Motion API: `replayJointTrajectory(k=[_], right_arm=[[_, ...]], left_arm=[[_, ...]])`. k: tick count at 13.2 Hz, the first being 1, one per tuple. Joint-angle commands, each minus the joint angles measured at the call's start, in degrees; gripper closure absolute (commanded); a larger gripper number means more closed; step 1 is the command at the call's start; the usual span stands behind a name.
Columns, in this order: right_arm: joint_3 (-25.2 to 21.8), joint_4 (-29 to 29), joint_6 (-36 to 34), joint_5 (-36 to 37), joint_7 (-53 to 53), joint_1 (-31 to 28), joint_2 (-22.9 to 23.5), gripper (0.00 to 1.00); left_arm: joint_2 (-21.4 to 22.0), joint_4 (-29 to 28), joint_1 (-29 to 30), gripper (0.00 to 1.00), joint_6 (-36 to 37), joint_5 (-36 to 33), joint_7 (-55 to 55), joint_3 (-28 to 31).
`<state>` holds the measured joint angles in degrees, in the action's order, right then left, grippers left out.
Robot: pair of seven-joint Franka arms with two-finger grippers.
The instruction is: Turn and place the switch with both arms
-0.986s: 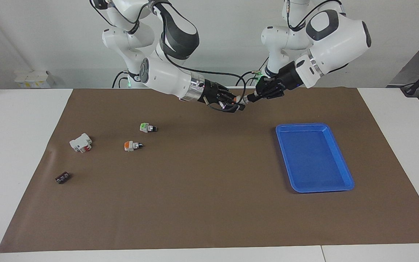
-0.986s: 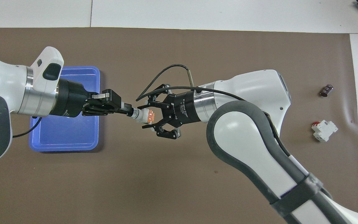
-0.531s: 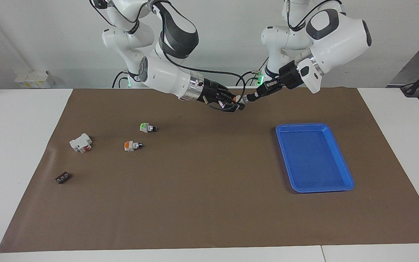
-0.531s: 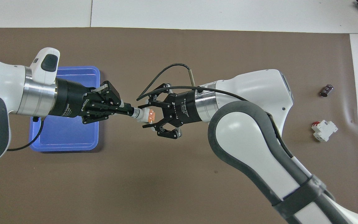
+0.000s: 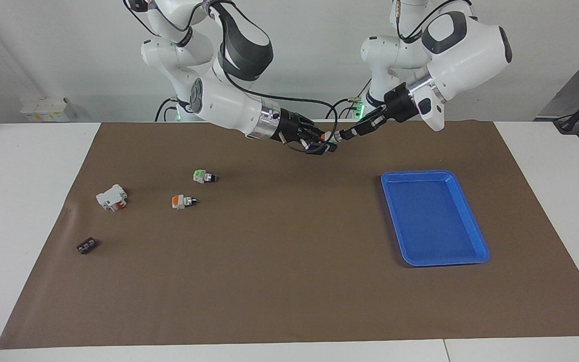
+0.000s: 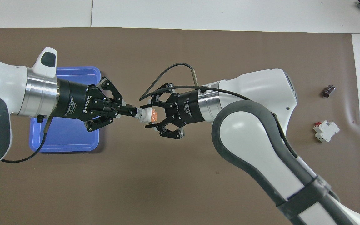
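**Overhead view: one switch gripped from both ends above the mat**

Overhead view, with twelve o'clock taken as the edge farthest from the robots. At the centre, the switch (image 6: 148, 115) hangs in the air over the brown mat (image 6: 180, 175), held tilted between two grippers. The right gripper (image 6: 151, 117), reaching in from three o'clock, is clamped on the orange block end, one fingertip on each side of it. The left gripper (image 6: 132, 112), reaching in from nine o'clock, has its fingertips drawn fully together on the small black knob, its outer links splayed to the sides. The white middle of the switch shows between the two grips.

Below and partly under the left wrist, at nine o'clock, lies the blue tray (image 6: 73, 147). Toward three o'clock, near the mat's edge, sit a white block with a red part (image 6: 326, 130) and, farther from the robots than it, a small dark component (image 6: 328, 90).

From the facing view, the same switch (image 5: 330, 137) is seen well clear of the mat, near its robot-side edge. On the mat at the right arm's end rest a second orange-ended switch (image 5: 182, 201) and a green-ended switch (image 5: 203, 176), apart from each other, the green one nearer to the robots.
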<state>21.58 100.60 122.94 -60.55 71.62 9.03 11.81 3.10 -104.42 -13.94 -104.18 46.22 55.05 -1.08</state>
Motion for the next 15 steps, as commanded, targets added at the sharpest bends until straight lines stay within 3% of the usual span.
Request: replayJointTrajectory(k=[1, 15], right_arm=[[0.66, 0.47, 0.98, -1.24, 0.98, 0.29, 0.05, 1.00], [0.66, 0.47, 0.98, -1.24, 0.98, 0.29, 0.05, 1.00]], left_arm=[[1.38, 0.19, -1.00, 1.00, 0.64, 2.21, 6.99, -1.12], [1.38, 0.10, -0.56, 1.00, 1.52, 1.51, 8.58, -0.94]])
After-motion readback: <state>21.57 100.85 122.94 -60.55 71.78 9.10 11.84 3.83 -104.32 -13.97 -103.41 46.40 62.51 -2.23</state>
